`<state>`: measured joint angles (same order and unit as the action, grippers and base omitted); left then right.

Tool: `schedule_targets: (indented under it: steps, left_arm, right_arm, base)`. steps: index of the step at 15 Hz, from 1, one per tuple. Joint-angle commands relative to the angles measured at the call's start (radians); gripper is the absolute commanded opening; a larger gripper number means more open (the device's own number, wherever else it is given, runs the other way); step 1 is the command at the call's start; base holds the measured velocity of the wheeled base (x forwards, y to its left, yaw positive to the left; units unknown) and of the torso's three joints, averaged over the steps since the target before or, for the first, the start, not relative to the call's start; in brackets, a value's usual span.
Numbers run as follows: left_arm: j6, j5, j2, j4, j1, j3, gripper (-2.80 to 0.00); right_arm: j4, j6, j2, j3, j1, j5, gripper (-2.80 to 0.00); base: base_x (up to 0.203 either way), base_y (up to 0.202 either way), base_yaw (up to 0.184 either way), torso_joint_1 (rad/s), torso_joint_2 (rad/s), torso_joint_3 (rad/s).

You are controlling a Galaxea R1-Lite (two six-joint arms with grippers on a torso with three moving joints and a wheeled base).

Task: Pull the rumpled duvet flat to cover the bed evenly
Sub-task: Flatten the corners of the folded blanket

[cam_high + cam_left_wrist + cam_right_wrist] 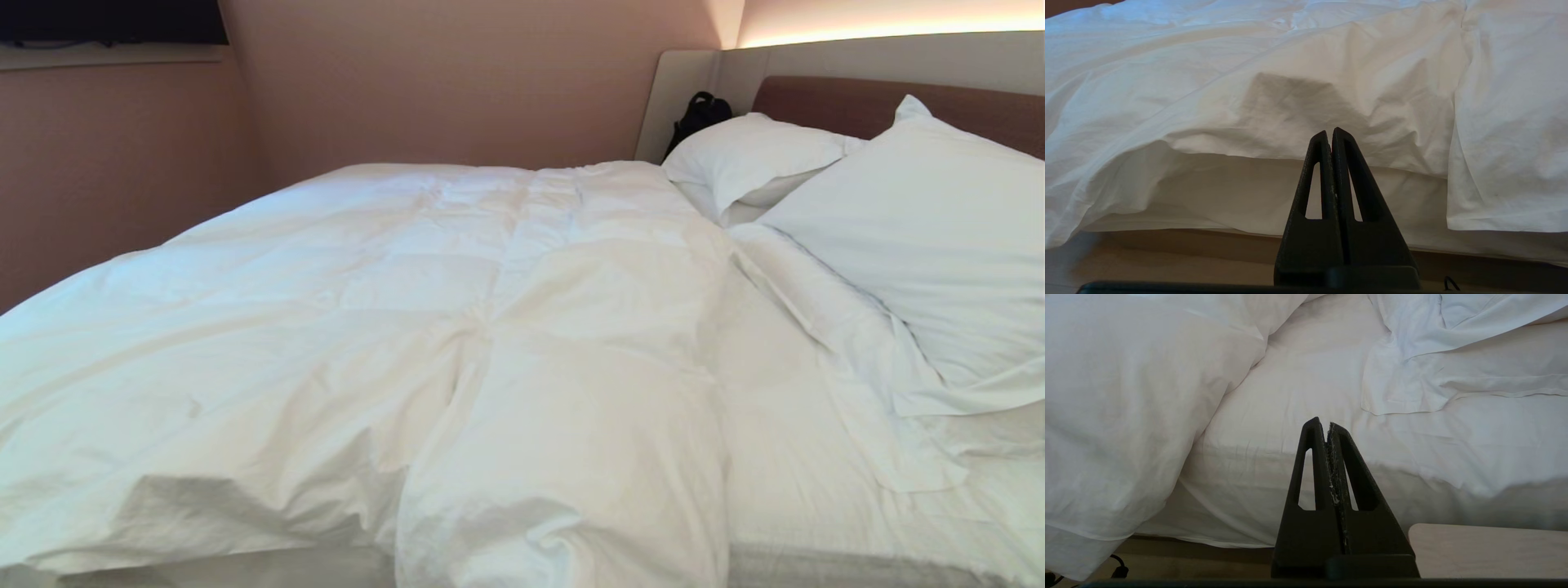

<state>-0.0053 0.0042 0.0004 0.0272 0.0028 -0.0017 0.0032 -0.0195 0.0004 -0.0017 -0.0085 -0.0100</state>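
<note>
Task not yet begun. Duvet (392,327) lies bunched over the robot's left part of the bed (1310,396), bare sheet exposed on the right below the pillows (914,237). Left gripper (1329,134) and right gripper (1322,424) hang off the near edge, fingers pressed together, empty. Next: open fingers, take duvet's near edge, draw it rightward.

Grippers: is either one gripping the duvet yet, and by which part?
Nothing is held. The left gripper and right gripper are both shut on nothing, short of the duvet at the bed's near edge.
</note>
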Motion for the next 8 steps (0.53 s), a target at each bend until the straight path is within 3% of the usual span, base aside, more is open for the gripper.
schedule_targets:
  steps: [1, 8]
  left_arm:
    - [-0.001, 0.0, 0.0, 0.0, 0.0, 0.0, -2.8]
    - [-0.001, 0.0, 0.0, 0.0, 0.0, 0.0, -2.8]
  right_arm:
    - [0.0, 0.0, 0.001, 0.0, -0.001, -0.001, -2.8]
    - [0.0, 0.0, 0.001, 0.0, 0.0, -0.001, -2.8]
  base:
    - [0.0, 0.0, 0.0, 0.0, 0.0, 0.0]
    - [0.0, 0.0, 0.0, 0.0, 0.0, 0.0]
